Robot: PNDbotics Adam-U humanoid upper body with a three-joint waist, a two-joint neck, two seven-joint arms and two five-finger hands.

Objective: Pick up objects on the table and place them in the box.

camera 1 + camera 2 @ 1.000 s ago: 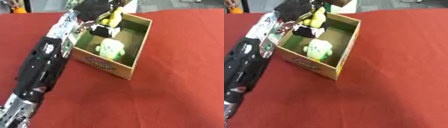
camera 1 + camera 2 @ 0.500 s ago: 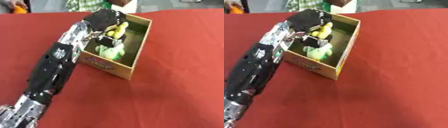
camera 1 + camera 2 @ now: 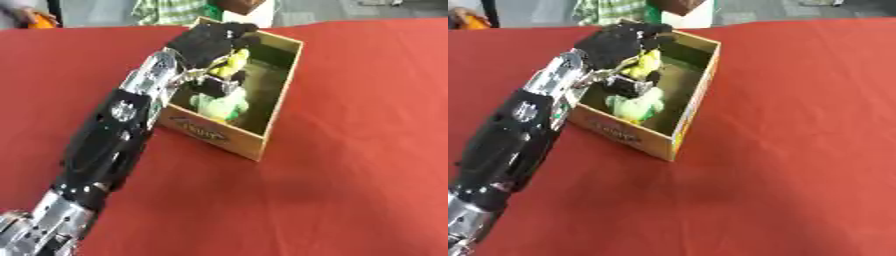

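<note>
The red bench (image 3: 350, 165) fills nearly the whole view. Across it the robot's left arm (image 3: 114, 140) runs from the lower left corner up to the cardboard box (image 3: 278, 102), black shell along the forearm and silver at the wrist. The left hand (image 3: 210, 42) hangs over the box's open top near its far left wall, palm down. Its fingers (image 3: 651, 36) are opened out above a yellow object (image 3: 231, 62), which sits just below them, inside the box opening.

The box stands askew, with a printed label (image 3: 203, 131) on its near wall. Below the fingers, on the box floor, lies a pale green soft toy (image 3: 223, 106). Between that toy and the yellow object is a dark piece (image 3: 633, 86) whose shape cannot be made out.

The hand covers most of the yellow object, so whether it touches the box floor cannot be told. The right hand shows in neither view.
</note>
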